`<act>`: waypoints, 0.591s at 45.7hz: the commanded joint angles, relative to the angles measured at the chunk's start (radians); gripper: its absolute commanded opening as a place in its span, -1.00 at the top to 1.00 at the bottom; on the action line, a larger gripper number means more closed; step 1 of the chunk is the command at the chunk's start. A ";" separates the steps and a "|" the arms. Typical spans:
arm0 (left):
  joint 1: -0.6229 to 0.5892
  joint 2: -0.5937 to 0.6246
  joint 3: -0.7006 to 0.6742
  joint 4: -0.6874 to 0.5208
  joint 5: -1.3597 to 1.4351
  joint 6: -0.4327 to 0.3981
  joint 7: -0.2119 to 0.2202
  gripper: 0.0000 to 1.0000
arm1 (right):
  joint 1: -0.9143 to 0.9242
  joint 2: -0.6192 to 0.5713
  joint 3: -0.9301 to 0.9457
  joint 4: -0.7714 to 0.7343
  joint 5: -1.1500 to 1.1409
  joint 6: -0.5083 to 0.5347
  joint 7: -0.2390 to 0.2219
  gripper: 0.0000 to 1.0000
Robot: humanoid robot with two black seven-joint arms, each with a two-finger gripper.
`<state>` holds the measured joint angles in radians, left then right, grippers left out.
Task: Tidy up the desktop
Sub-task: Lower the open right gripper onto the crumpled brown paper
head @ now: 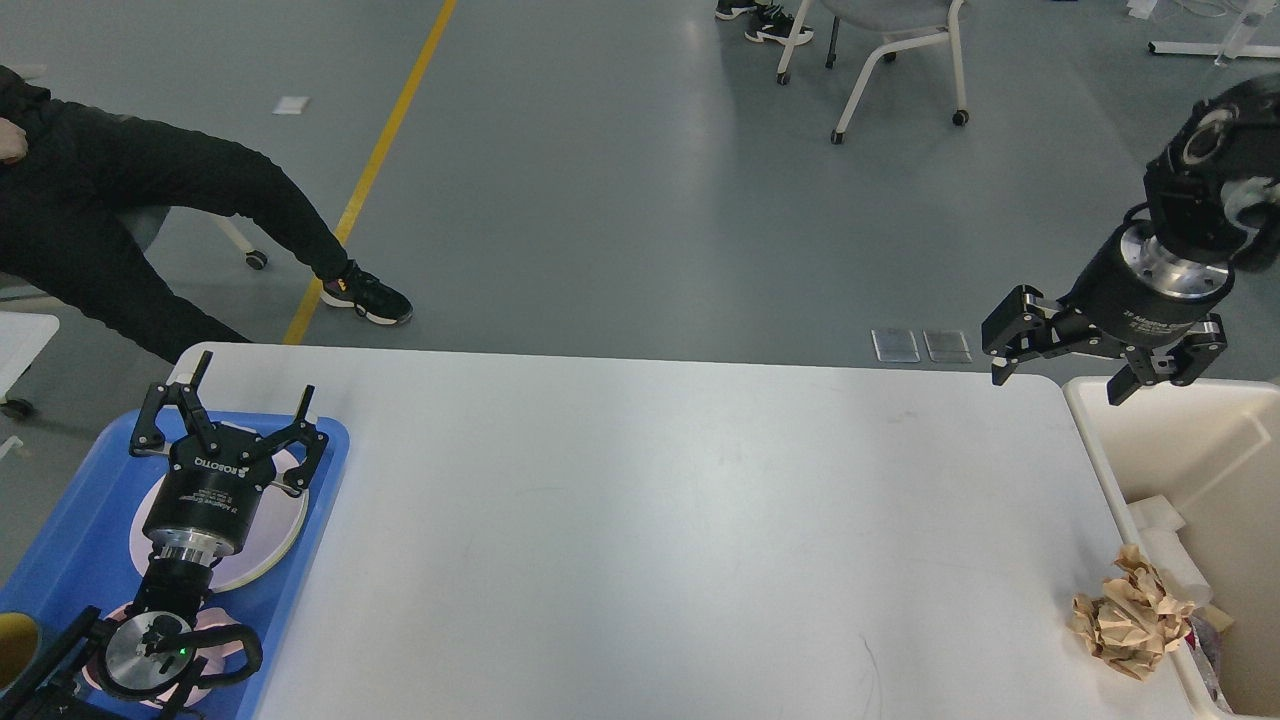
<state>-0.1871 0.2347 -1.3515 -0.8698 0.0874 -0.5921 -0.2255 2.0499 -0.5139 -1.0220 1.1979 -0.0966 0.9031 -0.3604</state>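
The crumpled brown paper ball (1131, 621) sits at the right edge of the white tabletop (650, 520), touching the beige bin (1180, 440). I think it is light, so if I come down crooked I could knock it to the floor or only squash it. My right fingers (1060, 381) hang high over the far right corner, spread wide, holding nothing. My left fingers (224, 408) are wide apart too, empty, over the plate (283, 530) on the blue tray (80, 510).

Lab floor (650, 200) — grey (yellow line (375, 165)), wheeled chair (885, 50).
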 commanded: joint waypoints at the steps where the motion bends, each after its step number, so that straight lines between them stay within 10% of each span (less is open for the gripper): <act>1: 0.000 0.000 0.000 0.000 0.000 0.000 0.000 -0.93 | 0.136 -0.070 -0.003 0.173 -0.002 0.057 -0.005 -1.00; 27: 0.000 0.000 0.000 0.000 0.000 0.000 0.000 -0.93 | 0.191 -0.172 -0.112 0.282 -0.015 -0.035 -0.006 -1.00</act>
<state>-0.1871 0.2348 -1.3512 -0.8698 0.0874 -0.5921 -0.2255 2.2542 -0.6850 -1.1085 1.4804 -0.1125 0.9116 -0.3683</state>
